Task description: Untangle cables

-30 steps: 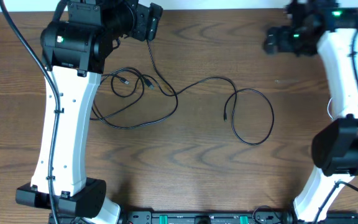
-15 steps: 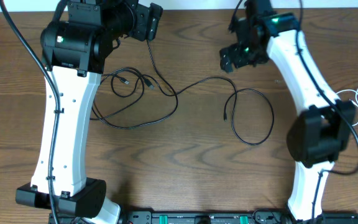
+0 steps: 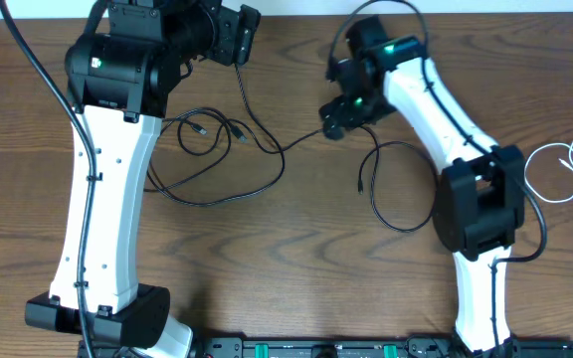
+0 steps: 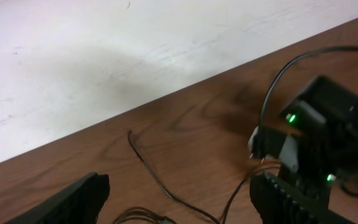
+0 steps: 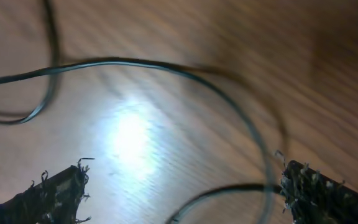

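We see a big brown wooden table (image 3: 296,288) with two robot arms on it. The left arm (image 3: 102,199) reaches up to the far edge, and the right arm (image 3: 421,94) bends in toward the middle. The long black cable (image 3: 210,204) lies flat on the wood between them. It makes loops near the left arm, where it crosses over itself, then runs under the right arm to a round loop. The short white cable (image 3: 527,174) lies alone at the right edge, well apart from the black one. The left gripper (image 3: 239,40) has its jaws spread with nothing in them, and one thin end of the black cable lies on the table just in front of it. The right gripper (image 5: 185,199) hangs low over the black cable with its jaws very wide and nothing between them. We think the cable is light, soft and floppy, so it will bend and slide when pulled. A good place to pinch it is a plain straight bit near the crossing, not the small plug.
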`<state>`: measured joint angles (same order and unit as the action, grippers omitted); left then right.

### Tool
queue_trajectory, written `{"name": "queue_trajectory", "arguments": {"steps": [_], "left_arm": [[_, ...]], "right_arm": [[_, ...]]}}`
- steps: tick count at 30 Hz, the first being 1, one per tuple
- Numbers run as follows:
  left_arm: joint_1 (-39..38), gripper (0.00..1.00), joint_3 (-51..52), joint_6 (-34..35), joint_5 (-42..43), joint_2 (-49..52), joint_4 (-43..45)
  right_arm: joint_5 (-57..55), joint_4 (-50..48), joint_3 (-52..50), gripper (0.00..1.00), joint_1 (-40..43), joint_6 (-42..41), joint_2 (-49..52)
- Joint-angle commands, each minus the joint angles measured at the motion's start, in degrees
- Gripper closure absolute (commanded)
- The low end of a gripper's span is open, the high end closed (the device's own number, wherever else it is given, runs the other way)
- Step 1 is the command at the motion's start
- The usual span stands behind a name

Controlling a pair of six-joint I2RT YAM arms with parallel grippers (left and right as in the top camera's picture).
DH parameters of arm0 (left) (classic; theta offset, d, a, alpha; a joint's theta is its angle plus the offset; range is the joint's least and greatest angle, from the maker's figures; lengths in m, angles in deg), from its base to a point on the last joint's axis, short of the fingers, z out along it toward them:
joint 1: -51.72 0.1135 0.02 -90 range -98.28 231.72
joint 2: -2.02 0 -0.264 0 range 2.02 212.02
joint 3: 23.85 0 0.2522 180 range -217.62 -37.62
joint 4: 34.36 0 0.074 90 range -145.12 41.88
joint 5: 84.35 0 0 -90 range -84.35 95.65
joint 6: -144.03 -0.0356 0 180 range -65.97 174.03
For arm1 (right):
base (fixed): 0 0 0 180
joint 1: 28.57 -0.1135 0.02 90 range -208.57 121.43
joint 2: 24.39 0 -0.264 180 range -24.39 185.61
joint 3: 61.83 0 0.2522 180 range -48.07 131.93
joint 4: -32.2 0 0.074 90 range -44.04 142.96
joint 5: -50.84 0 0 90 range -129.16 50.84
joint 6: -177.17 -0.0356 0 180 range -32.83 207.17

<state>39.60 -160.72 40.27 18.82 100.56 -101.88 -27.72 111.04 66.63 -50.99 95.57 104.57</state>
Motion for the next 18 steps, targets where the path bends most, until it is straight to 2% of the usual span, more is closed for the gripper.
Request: {"name": "queue_trajectory", "arguments": {"steps": [1, 18], "left_arm": [[0.11, 0.23, 0.07, -1.22, -0.76, -0.42, 0.11], [7.89, 0.23, 0.07, -0.50, -0.72, -0.42, 1.31]], "right_arm": [[2.91, 0.50, 0.74, 0.01, -3.54, 4.92, 0.42], [15.54, 0.07, 0.74, 0.01, -9.29, 7.52, 0.42]]}}
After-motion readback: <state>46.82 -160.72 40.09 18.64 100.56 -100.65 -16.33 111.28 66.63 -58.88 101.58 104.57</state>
